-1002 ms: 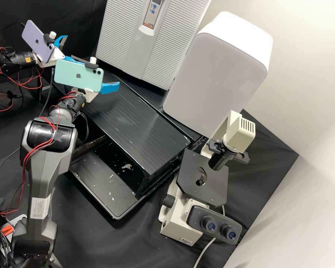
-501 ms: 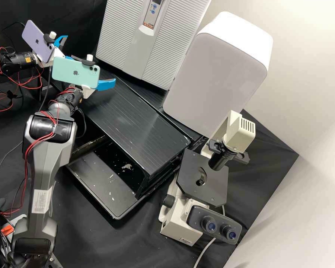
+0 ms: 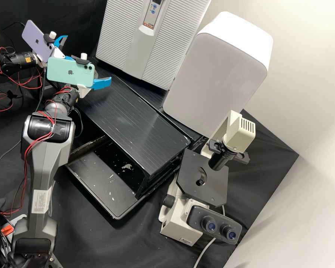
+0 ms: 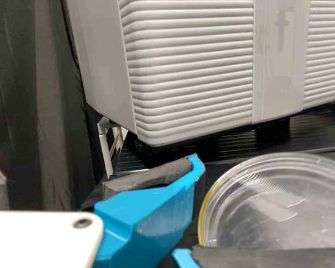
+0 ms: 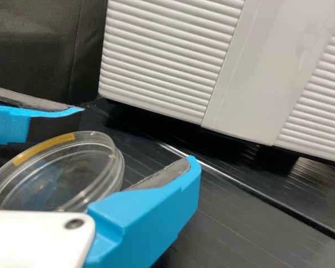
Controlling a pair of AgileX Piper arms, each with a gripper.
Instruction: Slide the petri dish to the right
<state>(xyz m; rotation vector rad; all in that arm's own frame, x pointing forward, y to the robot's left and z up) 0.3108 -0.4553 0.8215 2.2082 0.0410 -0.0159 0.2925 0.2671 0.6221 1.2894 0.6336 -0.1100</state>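
now, left gripper [image 3: 58,39]: near the ribbed unit's corner; grip cannot be told
right fingers [image 5: 156,206]: spread wide, one just beside the dish
petri dish [image 5: 56,167]: flat on the black grooved platform [image 3: 137,126], yellow strip on rim
ribbed white unit [image 3: 145,37]: close behind
microscope [image 3: 204,186]: well apart

Petri dish [image 5: 56,167] on platform [image 5: 257,223] before appliance [image 5: 173,61]

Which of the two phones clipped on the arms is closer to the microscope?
The mint green phone, the one lower in the high view. The purple phone sits behind it, farther back and farther from the microscope.
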